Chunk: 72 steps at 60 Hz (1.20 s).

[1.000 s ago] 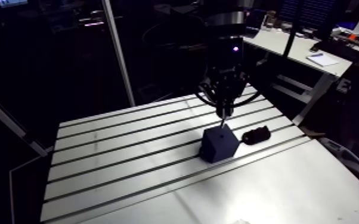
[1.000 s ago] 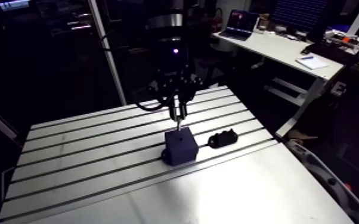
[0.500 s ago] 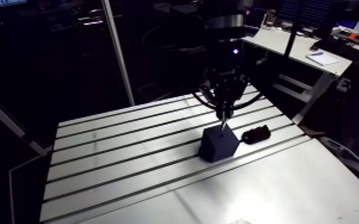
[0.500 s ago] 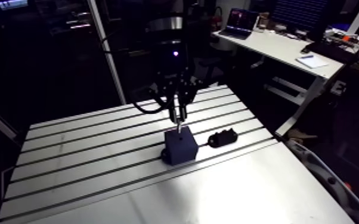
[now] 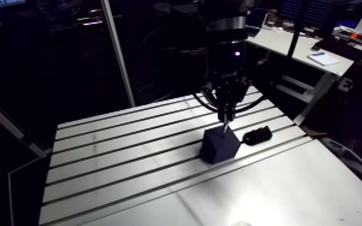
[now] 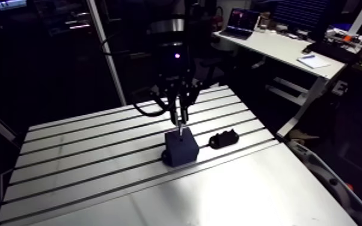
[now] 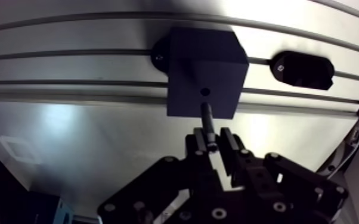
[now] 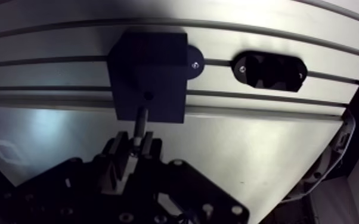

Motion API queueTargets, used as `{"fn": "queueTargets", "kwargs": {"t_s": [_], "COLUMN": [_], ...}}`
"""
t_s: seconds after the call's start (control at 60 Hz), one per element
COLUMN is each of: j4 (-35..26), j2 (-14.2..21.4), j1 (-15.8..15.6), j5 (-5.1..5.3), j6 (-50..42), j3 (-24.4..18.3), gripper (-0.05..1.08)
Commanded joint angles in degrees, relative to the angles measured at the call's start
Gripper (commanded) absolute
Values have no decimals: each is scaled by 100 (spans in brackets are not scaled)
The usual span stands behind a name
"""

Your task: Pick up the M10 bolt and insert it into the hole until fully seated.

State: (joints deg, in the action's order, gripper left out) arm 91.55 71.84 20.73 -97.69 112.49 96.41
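Okay, bolt [image 7: 208,124] first: it hangs upright in the gripper [image 7: 213,142], thread end down, head end tucked up between the fingers [image 7: 198,143], jaws closed on the shank and holding it firm. From the wrist view its tip sits just short of the hole [image 7: 205,92] in the top face of the block [image 7: 203,59], and the two look lined up along the shank to me. I can't swear the tip is dead centre, because the wide lens bends everything. In the arm view the tip is down close to the block's top face, and against the earlier pictures that gap has shrunk a touch. The whole picture has slid a little too, so the arm is easing down rather than the block moving. My read is that the pick is done, the carry is done, and we're on the final approach. No thread is in the hole yet as far as I can tell. What it needs next is a straight, slow drop, since any tilt and the tip catches the rim and skates across the face. The block sits across the slots of the table [image 7: 98,137], and a dark oval piece [image 7: 303,70] lies near it on the same slot line, clear of the approach.
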Motion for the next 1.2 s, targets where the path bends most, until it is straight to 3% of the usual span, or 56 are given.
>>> {"fn": "queueTargets", "kwargs": {"t_s": [0.017, 1.2], "j4": [8, 104], "j2": [0, -61], "j1": [2, 61], "j5": [0, -7], "j6": [6, 32], "j3": [14, 109], "gripper": [108, 108]}}
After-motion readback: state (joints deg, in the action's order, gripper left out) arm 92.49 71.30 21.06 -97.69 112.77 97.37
